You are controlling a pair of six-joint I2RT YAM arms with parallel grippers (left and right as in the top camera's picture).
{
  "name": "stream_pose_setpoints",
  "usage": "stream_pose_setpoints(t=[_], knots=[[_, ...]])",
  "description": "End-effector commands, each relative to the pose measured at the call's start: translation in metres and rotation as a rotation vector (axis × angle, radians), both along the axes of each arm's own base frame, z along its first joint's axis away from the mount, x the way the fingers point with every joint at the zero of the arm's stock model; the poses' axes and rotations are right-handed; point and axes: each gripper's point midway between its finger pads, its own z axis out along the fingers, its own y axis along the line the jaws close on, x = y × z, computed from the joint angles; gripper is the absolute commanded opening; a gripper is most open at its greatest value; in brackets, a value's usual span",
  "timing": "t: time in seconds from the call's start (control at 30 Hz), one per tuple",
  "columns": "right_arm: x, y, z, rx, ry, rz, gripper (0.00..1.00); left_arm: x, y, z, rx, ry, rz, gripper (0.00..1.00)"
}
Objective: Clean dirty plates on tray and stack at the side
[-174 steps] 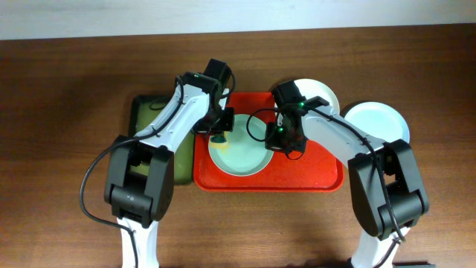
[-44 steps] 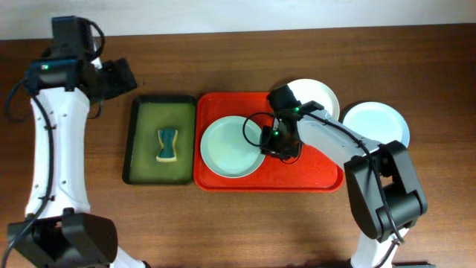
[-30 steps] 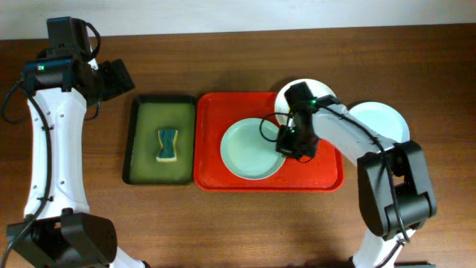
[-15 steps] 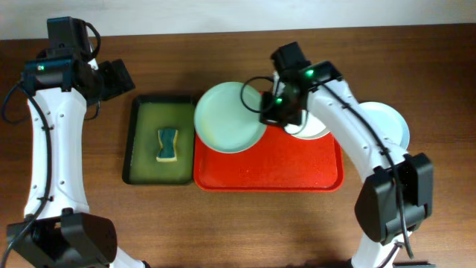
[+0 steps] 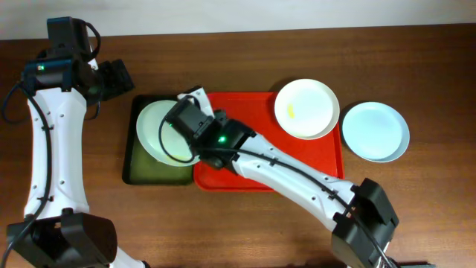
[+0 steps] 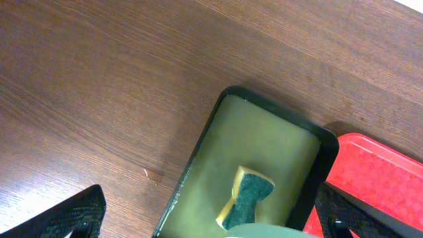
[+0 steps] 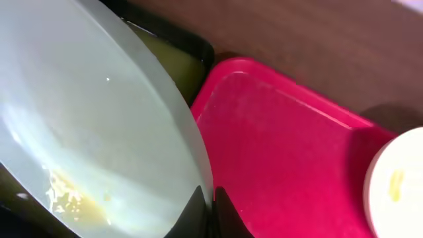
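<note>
My right claw [image 7: 210, 201] is clamped on rim of pale blue-green round plate [image 7: 99, 112]; lower it flat into dark green rectangular tray [image 5: 132, 170].

Overhead: looks straight down on the brown wooden surface [image 5: 223, 231]. Left wrist: high, tilted down. Right wrist: close. Shared: dark green black-rimmed tray [image 5: 141, 171], red rectangular plastic tray [image 5: 312, 149].

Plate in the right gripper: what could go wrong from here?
1. The right gripper pinches the pale plate only at its rim, tilted; it may slip.
2. The sponge lies in the green tray below the plate; lowering could set it down crooked.
3. The white plate overhangs the red tray's rim and could be knocked off.
</note>
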Motion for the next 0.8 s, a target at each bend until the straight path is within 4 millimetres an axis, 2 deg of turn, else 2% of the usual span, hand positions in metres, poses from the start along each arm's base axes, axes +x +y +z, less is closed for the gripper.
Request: stream_pose_setpoints(t=[0.0,0.17,0.33,0.6,0.77], knots=[[-0.004,0.003,0.029,-0.082,-0.147,0.000,0.04,0.000,0.001,0.001,-0.008,-0.005,0.010,0.99],[-0.024,0.008,0.060,-0.250,-0.377,-0.037,0.04,0.000,0.001,0.001,-0.007,-0.005,0.011,0.99],[-0.042,0.022,0.072,-0.287,-0.455,-0.008,0.04,0.000,0.001,0.001,-0.007,-0.005,0.011,0.99],[-0.042,0.016,0.092,-0.310,-0.553,-0.086,0.04,0.000,0.001,0.001,-0.007,-0.005,0.011,0.99],[-0.042,0.016,0.092,-0.302,-0.554,-0.088,0.04,0.000,0.001,0.001,-0.007,-0.004,0.011,0.99]])
